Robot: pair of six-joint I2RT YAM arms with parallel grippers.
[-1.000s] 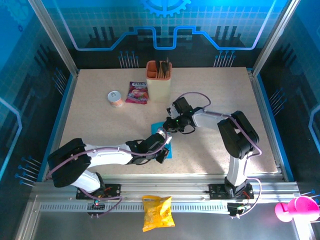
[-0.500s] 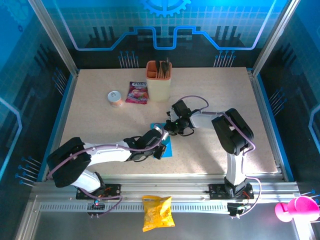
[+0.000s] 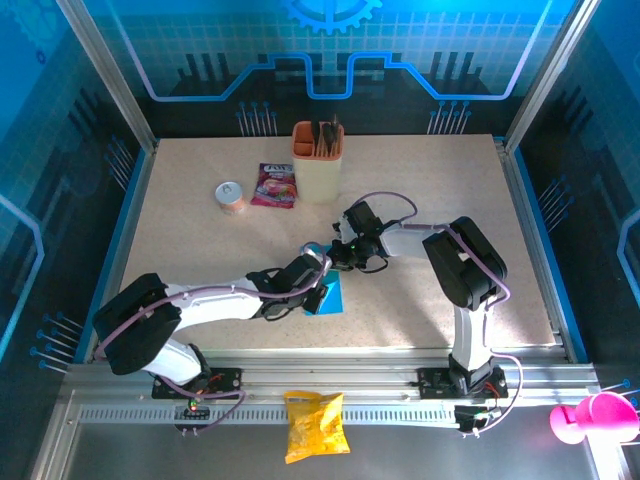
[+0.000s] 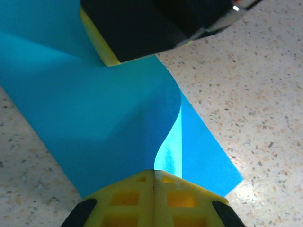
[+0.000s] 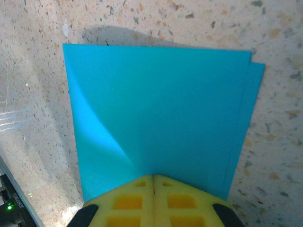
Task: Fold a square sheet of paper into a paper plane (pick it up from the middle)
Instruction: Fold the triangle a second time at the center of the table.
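The square sheet of paper (image 3: 332, 298) is bright blue and doubled over, with two layers slightly offset at one edge (image 5: 246, 123). It lies mid-table between both arms. My left gripper (image 3: 322, 270) is shut, and a curled fold of the sheet (image 4: 118, 109) runs into its closed yellow fingertips (image 4: 154, 174). Facing it closely, my right gripper (image 3: 334, 257) is shut on the opposite edge (image 5: 154, 177), with a crease running from its tips. The paper there is lifted slightly, casting a shadow on the table. The right gripper's black and yellow body (image 4: 142, 28) looms over the sheet.
A beige cup (image 3: 318, 165) with dark sticks stands at the back centre. A pink-purple packet (image 3: 274, 185) and a small tin (image 3: 231, 197) lie left of it. A yellow snack bag (image 3: 315, 425) rests on the front rail, and a pink object (image 3: 590, 418) sits at the bottom right.
The right arm lowered toward the table a second ago, then held. The left gripper crept slightly back and left. Both grippers stayed shut.
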